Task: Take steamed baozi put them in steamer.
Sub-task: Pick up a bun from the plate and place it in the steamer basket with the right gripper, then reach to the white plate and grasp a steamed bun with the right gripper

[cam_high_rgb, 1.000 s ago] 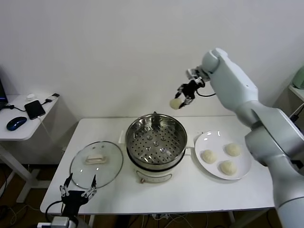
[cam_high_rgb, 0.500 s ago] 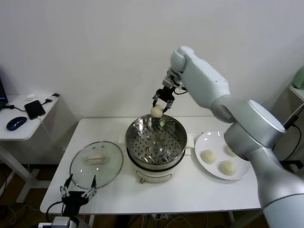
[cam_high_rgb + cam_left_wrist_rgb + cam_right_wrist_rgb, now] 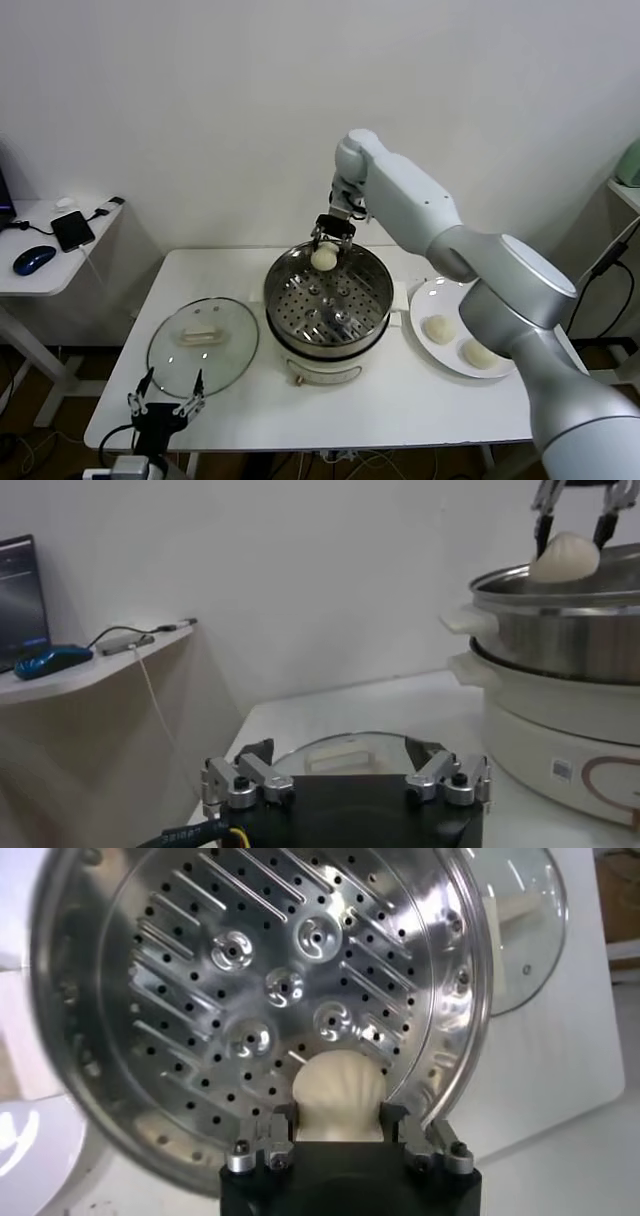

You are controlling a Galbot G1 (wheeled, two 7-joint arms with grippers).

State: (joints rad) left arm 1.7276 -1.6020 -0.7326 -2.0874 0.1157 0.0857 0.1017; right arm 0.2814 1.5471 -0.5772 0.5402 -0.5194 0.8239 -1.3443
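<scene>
The right gripper (image 3: 325, 243) has swung in from high beside the plate (image 3: 437, 296) and now hangs over the far rim of the steamer (image 3: 328, 300), its jaws part-closed on one bun (image 3: 323, 259) just above the perforated tray, so this first baozi looks ready to be lowered and let go. The bun is smooth, domed, matt cream dough with a pleated face; the steamer is round, shiny steel with a holed, ribbed tray. The left gripper (image 3: 165, 396) waits above the near bench edge near the glass lid (image 3: 203, 345), jaws wide open and empty.
</scene>
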